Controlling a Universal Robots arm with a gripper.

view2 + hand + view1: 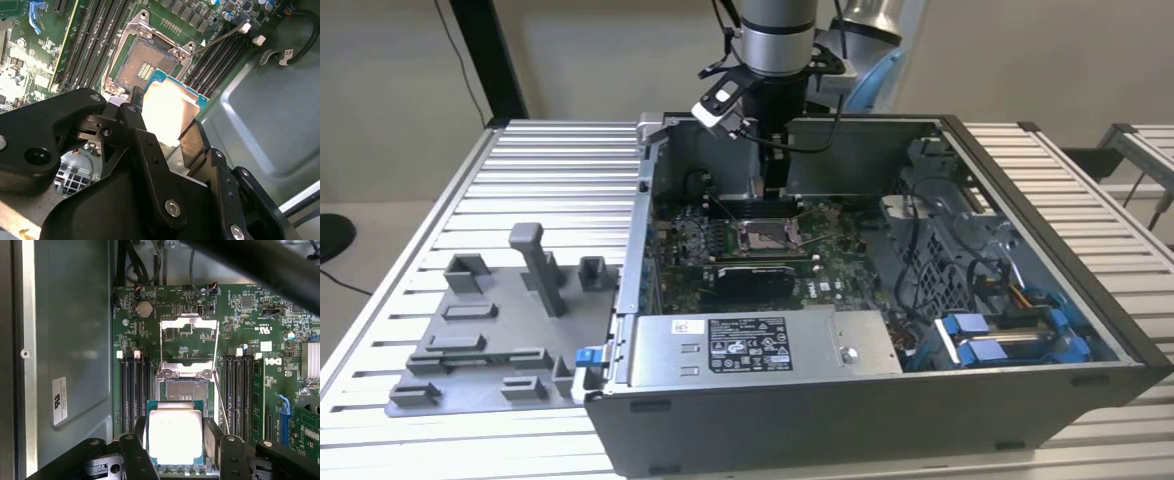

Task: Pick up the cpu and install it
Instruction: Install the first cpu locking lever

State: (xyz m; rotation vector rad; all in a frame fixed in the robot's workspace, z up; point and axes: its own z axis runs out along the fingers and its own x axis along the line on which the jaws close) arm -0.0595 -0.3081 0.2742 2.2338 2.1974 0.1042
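The cpu (175, 437) is a square chip with a pale silver top and a thin green rim. My gripper (176, 442) is shut on it, with one black finger on each side edge. In the second wrist view the cpu (167, 112) glares bright between the fingers (192, 140). It hangs just short of the open socket (186, 392), whose bare contact field shows. The socket's metal load plate (189, 340) is flipped back. In the exterior view the arm reaches down into the computer case, above the socket (763, 237) on the green motherboard.
Memory slots (134, 390) flank the socket on both sides, and a thin wire lever (221, 400) runs along one side. The case walls (881, 140) surround the board. A power supply (747, 345) sits at the case front. Grey fixture blocks (494, 330) lie on the slatted table at the exterior view's left.
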